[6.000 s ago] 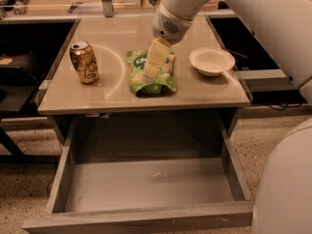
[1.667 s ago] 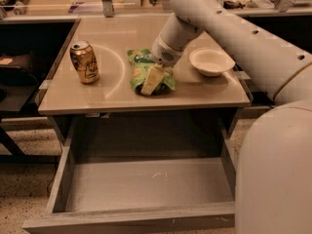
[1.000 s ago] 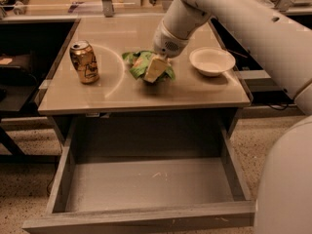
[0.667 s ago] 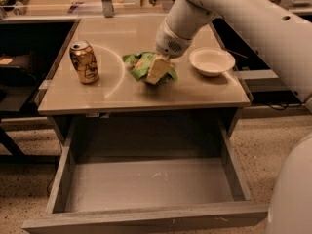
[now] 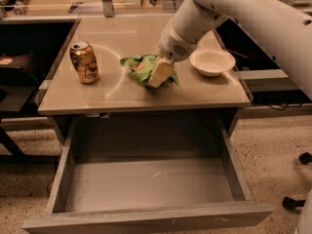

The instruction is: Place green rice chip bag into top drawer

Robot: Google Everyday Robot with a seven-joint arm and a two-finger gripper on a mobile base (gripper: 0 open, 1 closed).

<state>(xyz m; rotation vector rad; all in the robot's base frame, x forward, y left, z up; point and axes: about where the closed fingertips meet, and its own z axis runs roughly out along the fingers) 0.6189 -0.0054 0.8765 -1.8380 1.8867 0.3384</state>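
Centrally, gripper (image 5: 158, 73): clenched on the green chip bag (image 5: 135, 64), just above the tabletop (image 5: 117, 95).
Drawer (image 5: 146, 184): open, lower in frame, straight below the bag.

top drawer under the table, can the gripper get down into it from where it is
Probably yes. The wide, shallow grey metal top drawer is pulled out, nothing above its floor. The gripper, shut on the crinkly green rice chip bag, is over the beige tabletop just behind that opening.
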